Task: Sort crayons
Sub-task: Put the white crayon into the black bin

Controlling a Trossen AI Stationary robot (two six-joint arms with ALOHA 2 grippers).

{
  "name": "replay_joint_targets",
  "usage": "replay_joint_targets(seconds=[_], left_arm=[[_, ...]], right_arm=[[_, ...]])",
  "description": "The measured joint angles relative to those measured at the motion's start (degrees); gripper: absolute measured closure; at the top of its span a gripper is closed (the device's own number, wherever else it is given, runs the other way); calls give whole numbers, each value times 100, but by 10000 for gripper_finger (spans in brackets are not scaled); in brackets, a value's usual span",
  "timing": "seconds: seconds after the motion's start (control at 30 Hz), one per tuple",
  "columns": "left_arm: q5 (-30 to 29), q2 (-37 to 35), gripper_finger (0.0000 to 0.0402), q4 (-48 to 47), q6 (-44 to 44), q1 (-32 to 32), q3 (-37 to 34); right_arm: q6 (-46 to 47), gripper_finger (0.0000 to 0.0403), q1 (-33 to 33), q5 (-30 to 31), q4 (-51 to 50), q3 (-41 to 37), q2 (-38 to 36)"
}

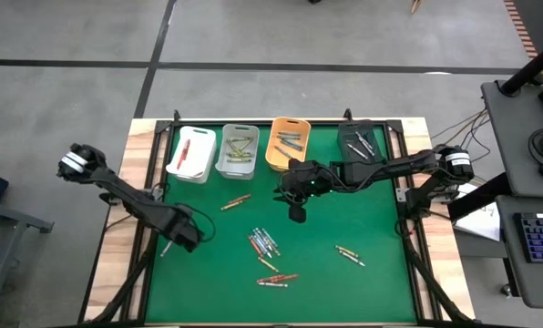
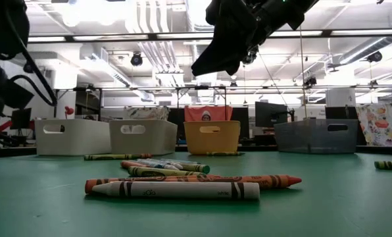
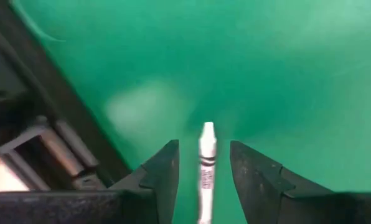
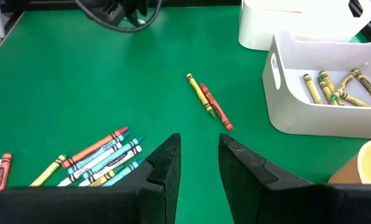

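Loose crayons lie on the green mat: a pair (image 1: 237, 202), a cluster (image 1: 264, 241), a few near the front (image 1: 276, 278) and two at the right (image 1: 349, 255). My left gripper (image 1: 182, 235) points down at the mat's left edge and is open. A white crayon (image 3: 205, 168) shows between its fingers with a gap on each side. That crayon rests on the mat. My right gripper (image 1: 296, 211) hangs open above the mat's middle (image 4: 199, 140), with nothing between its fingers. The yellow and red pair (image 4: 208, 102) lies beyond it.
Four bins stand in a row along the far edge: white (image 1: 191, 153), grey (image 1: 238, 150) with yellow-green crayons, orange (image 1: 288, 144) and black (image 1: 363, 141). The dark frame rail (image 3: 61, 143) runs along the mat's left edge beside my left gripper.
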Motion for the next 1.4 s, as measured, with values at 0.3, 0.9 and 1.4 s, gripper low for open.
replay_joint_targets(seconds=[0.3,0.9,1.4], left_arm=[[113,531,286,336,-9,-87,9],[-2250,616,400,495,1759,-110,1291],[-4589,-370,401,5174,8708,116,1830]], right_arm=[[-3,307,0,-2,4,0,0],[-163,307,0,-20,-626,2,-4],[-598,307,394,-397,2861,-446,1171]])
